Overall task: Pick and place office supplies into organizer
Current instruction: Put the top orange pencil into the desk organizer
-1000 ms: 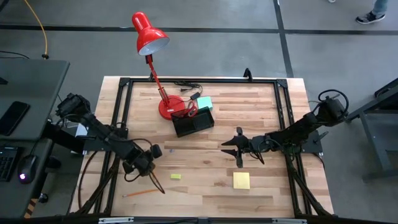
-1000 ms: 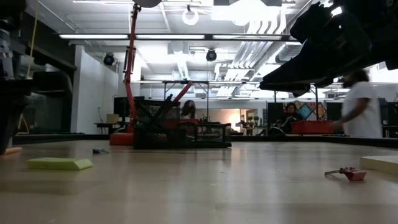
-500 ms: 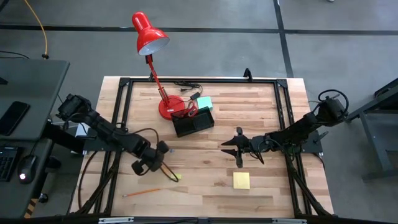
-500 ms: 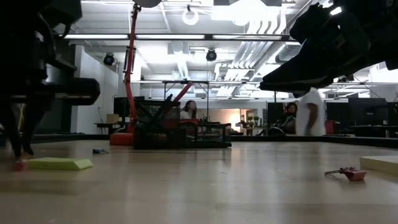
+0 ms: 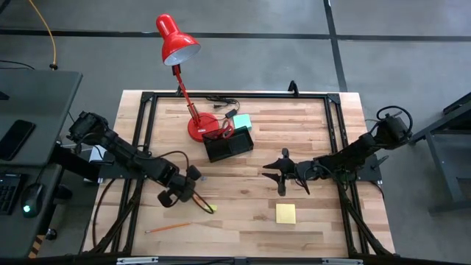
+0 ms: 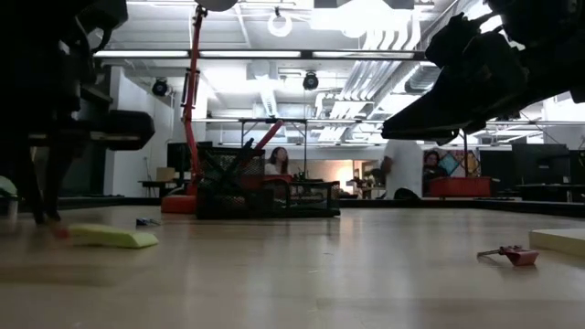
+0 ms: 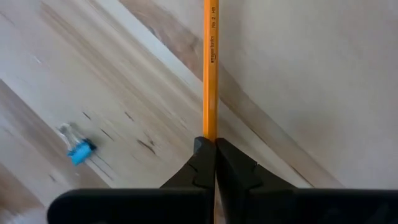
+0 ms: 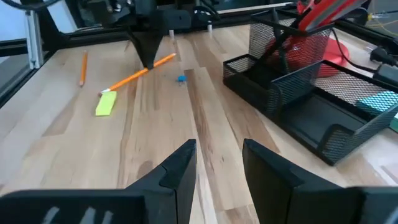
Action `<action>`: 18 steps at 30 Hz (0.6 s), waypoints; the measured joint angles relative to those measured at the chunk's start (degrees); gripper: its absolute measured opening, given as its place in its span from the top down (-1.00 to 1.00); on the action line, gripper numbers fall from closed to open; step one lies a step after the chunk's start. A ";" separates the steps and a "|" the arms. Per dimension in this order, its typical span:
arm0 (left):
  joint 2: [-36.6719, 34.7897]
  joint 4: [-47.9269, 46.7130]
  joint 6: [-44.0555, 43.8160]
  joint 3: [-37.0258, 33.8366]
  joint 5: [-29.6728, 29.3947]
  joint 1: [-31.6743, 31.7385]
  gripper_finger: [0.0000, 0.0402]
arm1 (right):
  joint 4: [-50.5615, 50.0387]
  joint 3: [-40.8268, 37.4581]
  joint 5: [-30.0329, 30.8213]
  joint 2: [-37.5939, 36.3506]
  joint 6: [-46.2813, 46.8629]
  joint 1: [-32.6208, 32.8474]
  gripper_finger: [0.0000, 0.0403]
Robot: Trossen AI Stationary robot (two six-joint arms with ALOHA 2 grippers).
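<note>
Left pincer (image 7: 210, 144) clamped (low); right pincer (image 8: 219, 163) parted

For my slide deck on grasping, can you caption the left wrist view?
Left gripper shut on an orange pencil above the wooden table, a small blue clip lying nearby.

Two pencils (image 8: 138, 73), three sticky pads (image 5: 285, 213), one organizer (image 5: 229, 145)
</note>
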 joint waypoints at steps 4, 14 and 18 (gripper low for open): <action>0.00 -3.98 0.20 2.91 -0.94 -0.01 1.00 | -0.04 0.00 0.00 0.00 0.09 0.00 0.40; -0.09 -14.73 1.46 10.80 -3.53 -0.04 1.00 | -0.58 0.00 -0.16 0.00 0.65 0.00 0.40; -0.13 -16.49 1.17 13.44 -5.46 -0.04 1.00 | -0.79 0.00 -0.41 0.00 0.98 0.02 0.40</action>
